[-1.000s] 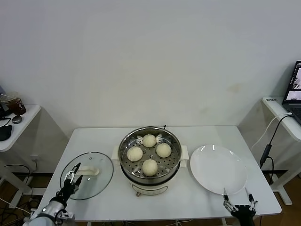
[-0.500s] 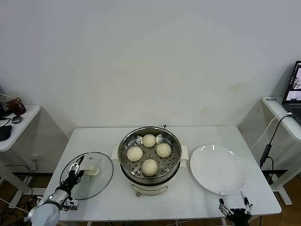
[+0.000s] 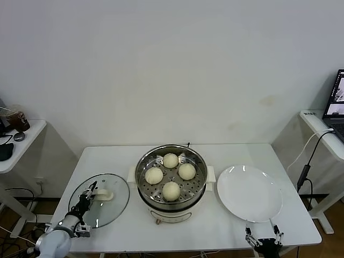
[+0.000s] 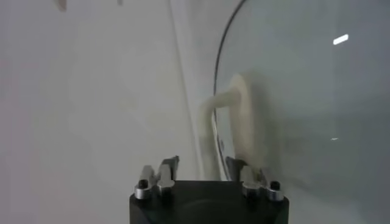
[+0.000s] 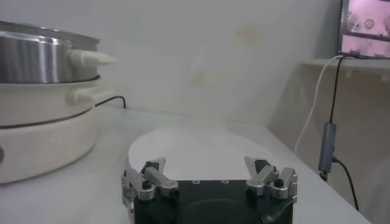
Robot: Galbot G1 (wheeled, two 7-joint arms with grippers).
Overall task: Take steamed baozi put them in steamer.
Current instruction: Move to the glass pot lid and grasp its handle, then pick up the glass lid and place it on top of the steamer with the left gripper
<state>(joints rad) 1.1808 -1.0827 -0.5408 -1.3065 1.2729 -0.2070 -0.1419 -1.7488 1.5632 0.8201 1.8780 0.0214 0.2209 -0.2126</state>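
The steamer [image 3: 144, 189], a shiny steel pot on a white base, stands mid-table with several pale steamed baozi [image 3: 171, 190] on its perforated tray. My left gripper [image 3: 86, 196] [image 4: 204, 165] hovers over the glass lid [image 3: 110, 207] lying left of the steamer. Its jaws straddle the lid's white handle [image 4: 244, 115] and are partly narrowed. A gap still shows on one side, so it is open. My right gripper [image 3: 263, 236] [image 5: 207, 167] waits open and empty at the table's front edge, just before the plate.
A flat white plate [image 3: 249, 192] [image 5: 201, 143] with nothing on it lies right of the steamer. Side tables stand far left and far right, with a cable [image 3: 306, 172] hanging beside the right one. The steamer's base and handle [image 5: 91, 59] show in the right wrist view.
My left gripper has moved in over the lid's handle and its jaws have narrowed around it. The right gripper has drifted slightly left along the front edge.
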